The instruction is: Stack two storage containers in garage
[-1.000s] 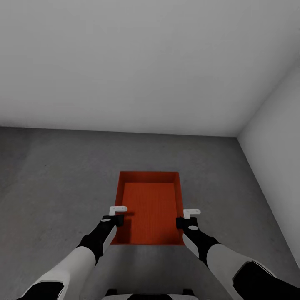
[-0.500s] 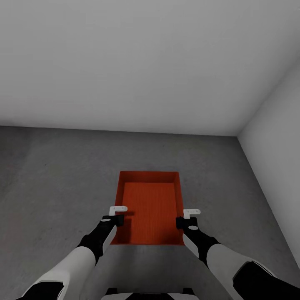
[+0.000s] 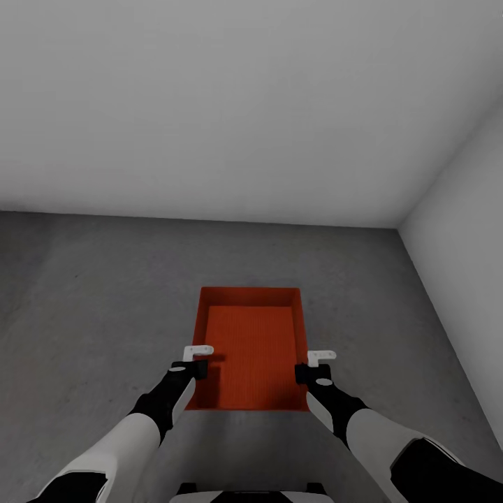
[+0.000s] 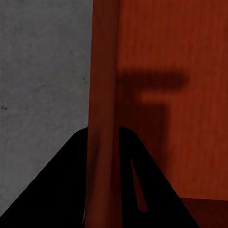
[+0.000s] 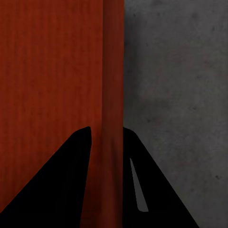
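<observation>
Container (image 3: 251, 346) held off floor (image 3: 91, 293), seemingly between both arms.

Two arms rose from the lower corners of the head view, each with a smooth white forearm shell ending in a black wrist section. The left gripper (image 3: 198, 353) and right gripper (image 3: 321, 359) each carried a small white bracket-shaped piece on a black body. In both wrist views the fingers (image 4: 52, 190) showed as plain black wedges.
</observation>
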You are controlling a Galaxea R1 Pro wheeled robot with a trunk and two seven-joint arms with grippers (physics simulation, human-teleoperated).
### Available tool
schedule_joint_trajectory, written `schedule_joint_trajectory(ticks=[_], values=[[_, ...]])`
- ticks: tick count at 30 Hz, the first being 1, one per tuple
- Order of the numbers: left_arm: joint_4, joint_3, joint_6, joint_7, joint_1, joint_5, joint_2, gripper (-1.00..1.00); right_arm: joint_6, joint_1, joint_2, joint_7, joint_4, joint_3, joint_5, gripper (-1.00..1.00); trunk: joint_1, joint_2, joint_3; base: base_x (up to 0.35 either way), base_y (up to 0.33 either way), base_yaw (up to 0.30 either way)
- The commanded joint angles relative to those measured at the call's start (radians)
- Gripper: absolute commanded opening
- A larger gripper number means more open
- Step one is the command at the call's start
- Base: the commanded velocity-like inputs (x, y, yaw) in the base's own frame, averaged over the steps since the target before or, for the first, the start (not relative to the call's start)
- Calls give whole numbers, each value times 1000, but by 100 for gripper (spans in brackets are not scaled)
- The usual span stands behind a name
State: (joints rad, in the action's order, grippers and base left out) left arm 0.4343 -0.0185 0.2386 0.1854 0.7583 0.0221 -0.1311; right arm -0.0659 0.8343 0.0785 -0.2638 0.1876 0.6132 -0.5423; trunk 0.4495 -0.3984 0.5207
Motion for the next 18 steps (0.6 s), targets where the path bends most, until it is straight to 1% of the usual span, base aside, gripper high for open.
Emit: schedule_joint_trajectory(ticks=[1, 10, 18], values=[[-5, 3, 7, 6, -1, 4, 42, -100, -30, 2, 0, 0, 3, -13, 5, -100, 1, -2, 1, 0, 0, 0], [-5, 3, 7, 7, -1, 4, 43, -100, -29, 2, 0, 0, 3, -13, 6, -100, 1, -2, 3, 0, 0, 0], [-5, 3, 7, 7, -1, 4, 42, -100, -30, 2, 0, 0, 3, -13, 5, -100, 1, -2, 14, 0, 0, 0]])
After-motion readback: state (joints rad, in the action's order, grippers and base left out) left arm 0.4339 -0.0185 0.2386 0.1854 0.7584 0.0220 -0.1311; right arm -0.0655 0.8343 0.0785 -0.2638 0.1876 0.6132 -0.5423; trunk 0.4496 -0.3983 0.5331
